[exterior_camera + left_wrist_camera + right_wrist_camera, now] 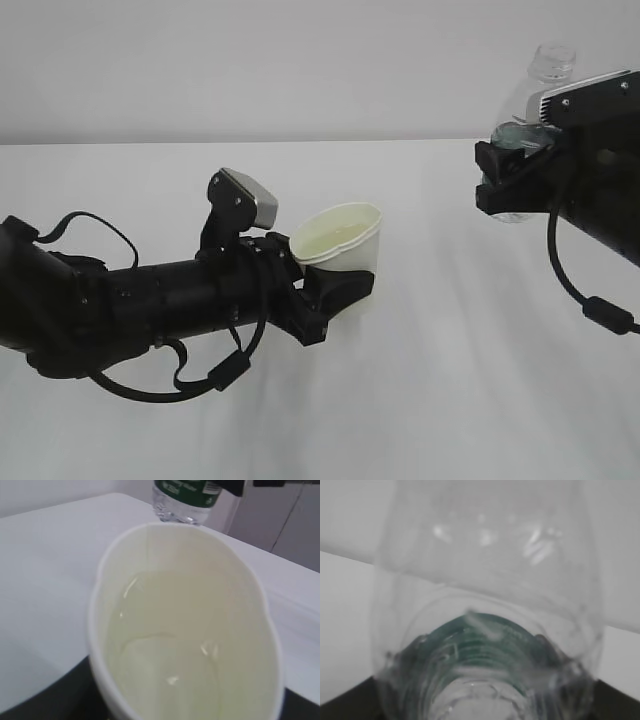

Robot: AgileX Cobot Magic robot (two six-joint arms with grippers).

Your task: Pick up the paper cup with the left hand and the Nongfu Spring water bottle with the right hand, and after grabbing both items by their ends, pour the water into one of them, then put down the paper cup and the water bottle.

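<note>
The left hand has its jaws clamped on the paper cup, squeezed oval, water pooled inside. At two o'clock from the cup, well apart, the right hand holds the Nongfu Spring water bottle upright, neck uppermost. Pouring looks finished; lower both level onto the table, keeping the cup's rim flat so nothing slops, then loosen each grip.
</note>
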